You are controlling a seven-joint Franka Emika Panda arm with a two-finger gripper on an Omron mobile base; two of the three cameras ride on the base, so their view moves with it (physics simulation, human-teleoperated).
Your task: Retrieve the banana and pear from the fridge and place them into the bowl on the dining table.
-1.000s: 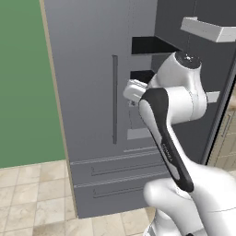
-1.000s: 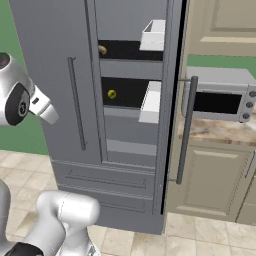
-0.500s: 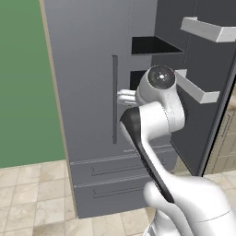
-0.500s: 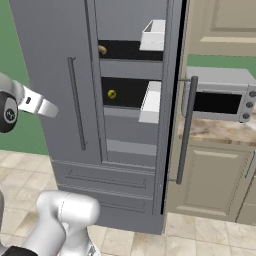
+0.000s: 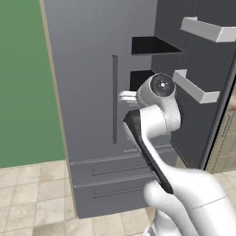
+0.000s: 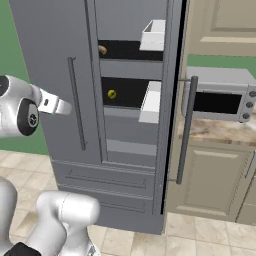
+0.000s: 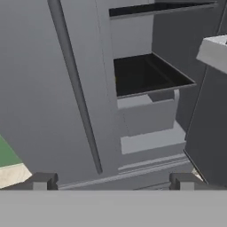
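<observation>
Two doors on the fridge — the left one shut, the right one swung wide; I can read no brand or writing on any of it. From the right base view, left to right: my gripper sticks out from the white wrist in front of the shut left door, near its long thin vertical handle. In the hand view both dark fingertips sit far apart at the bottom edge with nothing between them, so the jaws stand fully spread and empty. The door skin is smooth matte dark grey. Next comes the open compartment with flat black shelves: on the upper shelf a bit of the banana, yellow-brown, peeks out by the door edge; on the shelf below sits the pear, small, round, yellow-green. Two white boxy door bins hang on the open door — I cannot see inside them. Further right, a steel microwave rests on a mottled stone counter over beige panelled cabinets.
</observation>
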